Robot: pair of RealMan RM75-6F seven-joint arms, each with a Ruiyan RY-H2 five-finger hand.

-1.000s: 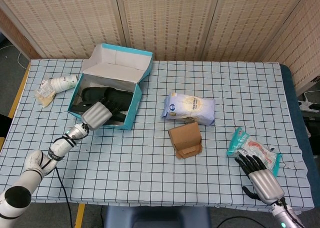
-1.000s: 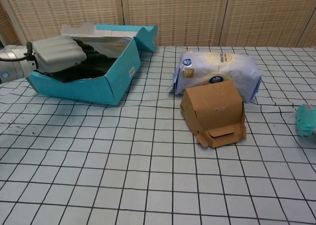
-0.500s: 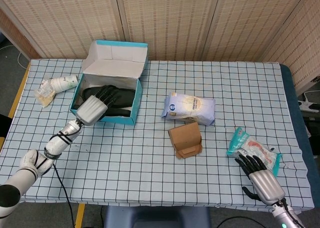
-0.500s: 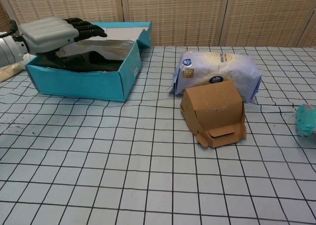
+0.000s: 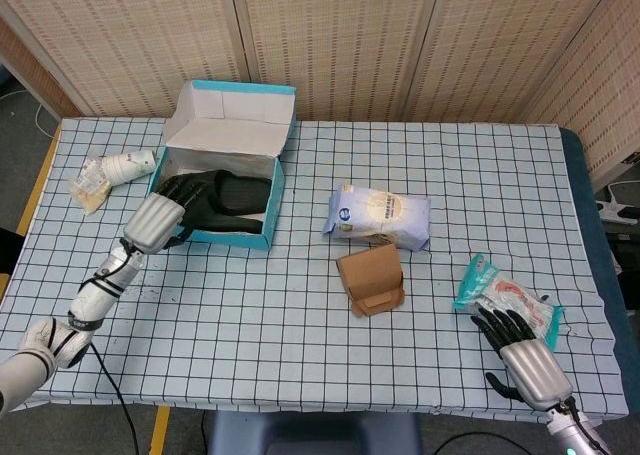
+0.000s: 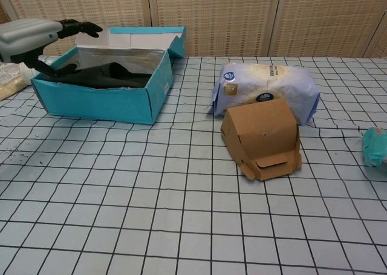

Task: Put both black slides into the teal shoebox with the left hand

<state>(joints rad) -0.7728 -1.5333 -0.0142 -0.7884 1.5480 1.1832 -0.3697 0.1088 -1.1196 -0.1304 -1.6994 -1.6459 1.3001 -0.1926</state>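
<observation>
The teal shoebox (image 5: 251,235) (image 6: 109,104) stands at the back left of the table with its lid up. Black slides (image 5: 230,191) (image 6: 106,77) lie inside it, overlapping, so I cannot separate them clearly. My left hand (image 5: 156,220) (image 6: 36,34) hovers at the box's front left corner, fingers spread over the rim and holding nothing. My right hand (image 5: 518,349) rests open at the table's front right, by a teal snack packet.
A pale lavender pack of wipes and a brown cardboard carton (image 5: 371,278) (image 6: 262,138) sit mid-table. A teal snack packet (image 5: 505,299) lies at right. A white bottle (image 5: 129,163) and a small wrapped packet (image 5: 88,187) lie left of the box.
My left hand has drawn back out of the box toward its front left corner, leaving the slides inside. The box has turned a little and its lid now stands upright. The right hand has not moved.
</observation>
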